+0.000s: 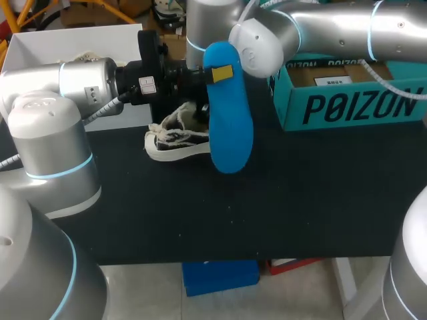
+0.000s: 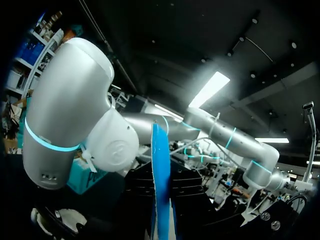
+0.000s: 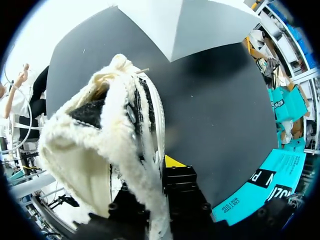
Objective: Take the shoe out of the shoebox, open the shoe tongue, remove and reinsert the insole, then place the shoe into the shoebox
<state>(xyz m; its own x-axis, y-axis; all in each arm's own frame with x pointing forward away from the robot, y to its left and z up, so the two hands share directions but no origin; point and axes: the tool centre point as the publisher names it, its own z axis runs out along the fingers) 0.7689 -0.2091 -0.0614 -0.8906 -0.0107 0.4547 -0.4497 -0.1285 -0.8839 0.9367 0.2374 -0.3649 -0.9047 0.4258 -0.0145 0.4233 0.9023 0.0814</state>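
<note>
My left gripper (image 1: 220, 72) is pinching the blue insole (image 1: 230, 120) by its top end. It holds the insole up in the air so it hangs down just beside the shoe (image 1: 175, 137), and I think that makes it ready to slide back in. The shoe sits on the black table (image 1: 267, 207), out of the teal shoebox (image 1: 347, 107), with my right gripper (image 3: 169, 167) pinching its collar, maybe to stop it sliding.
</note>
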